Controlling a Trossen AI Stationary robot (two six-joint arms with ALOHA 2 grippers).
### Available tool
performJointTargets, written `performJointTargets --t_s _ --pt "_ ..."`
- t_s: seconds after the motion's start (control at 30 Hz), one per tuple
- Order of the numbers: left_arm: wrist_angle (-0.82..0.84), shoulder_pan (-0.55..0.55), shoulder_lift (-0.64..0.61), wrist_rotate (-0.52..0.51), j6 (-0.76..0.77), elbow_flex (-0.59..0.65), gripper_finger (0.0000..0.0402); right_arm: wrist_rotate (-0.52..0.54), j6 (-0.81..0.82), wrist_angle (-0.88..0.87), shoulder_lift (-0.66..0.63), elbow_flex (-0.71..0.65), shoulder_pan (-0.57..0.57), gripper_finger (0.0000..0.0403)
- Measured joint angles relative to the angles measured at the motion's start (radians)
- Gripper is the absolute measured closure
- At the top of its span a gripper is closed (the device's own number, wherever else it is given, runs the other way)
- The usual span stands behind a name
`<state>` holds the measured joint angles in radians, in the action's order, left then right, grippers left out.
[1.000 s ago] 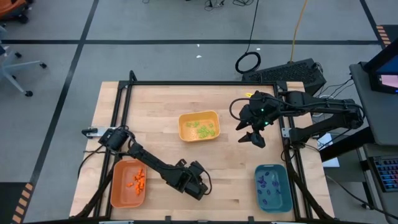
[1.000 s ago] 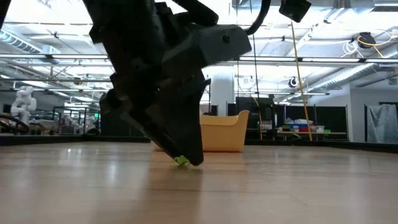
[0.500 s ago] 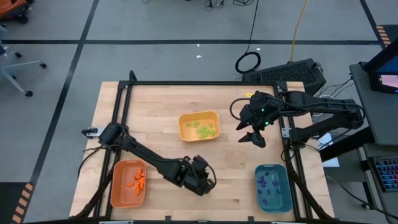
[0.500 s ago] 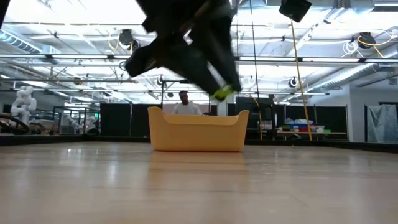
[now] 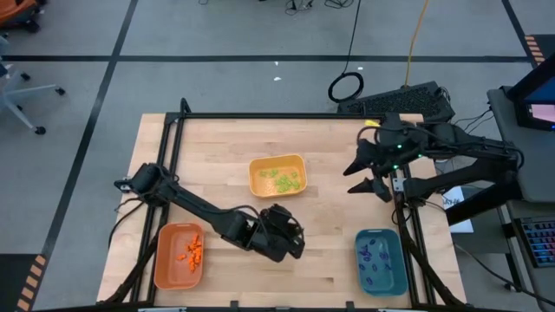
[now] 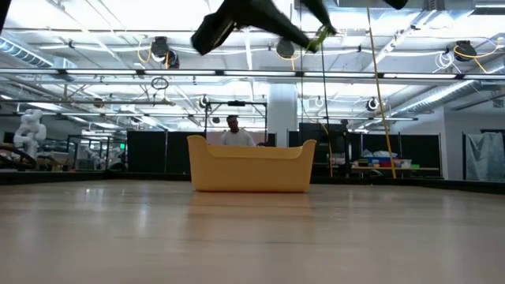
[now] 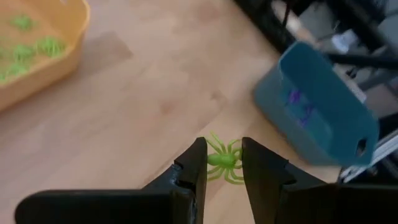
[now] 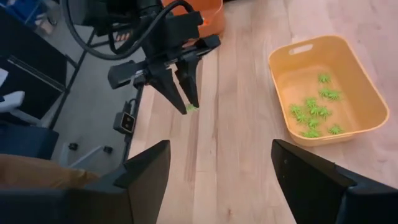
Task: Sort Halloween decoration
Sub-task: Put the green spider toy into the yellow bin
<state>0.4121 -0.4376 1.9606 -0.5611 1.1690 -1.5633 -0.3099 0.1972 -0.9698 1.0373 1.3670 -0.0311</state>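
Green spider (image 7: pixel 222 160) pinched in the left pincer (image 7: pixel 222 163), raised off the tabletop (image 5: pixel 321 260); apparently the last loose piece, owed to the yellow tray (image 5: pixel 257 184). Right pincer (image 5: pixel 367 173) waits, spread.

In your low view the left arm (image 6: pixel 252 20) is cut off by the top edge, so you see only its blurred lower end with a small green speck at the tip. In the high view the green spider is hidden under the left gripper (image 5: pixel 282 241). The purple pieces (image 5: pixel 375 254) in the teal tray (image 5: pixel 381 282) are too small to tell their shape. In the left wrist view the teal tray's far end is in front of the bench frame.
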Motion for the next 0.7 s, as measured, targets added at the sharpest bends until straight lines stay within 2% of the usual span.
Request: performJointTargets --t_s 0.23,0.7 --pt "-0.055 0.03 -0.037 -0.104 -0.025 0.0 0.0316 0.049 0.021 -0.001 -0.064 0.0 0.0 0.0138" --pt "-0.26 0.139 -0.164 -0.151 -0.304 0.0 0.0316 0.052 0.024 -0.009 -0.124 0.0 0.0 0.0138"
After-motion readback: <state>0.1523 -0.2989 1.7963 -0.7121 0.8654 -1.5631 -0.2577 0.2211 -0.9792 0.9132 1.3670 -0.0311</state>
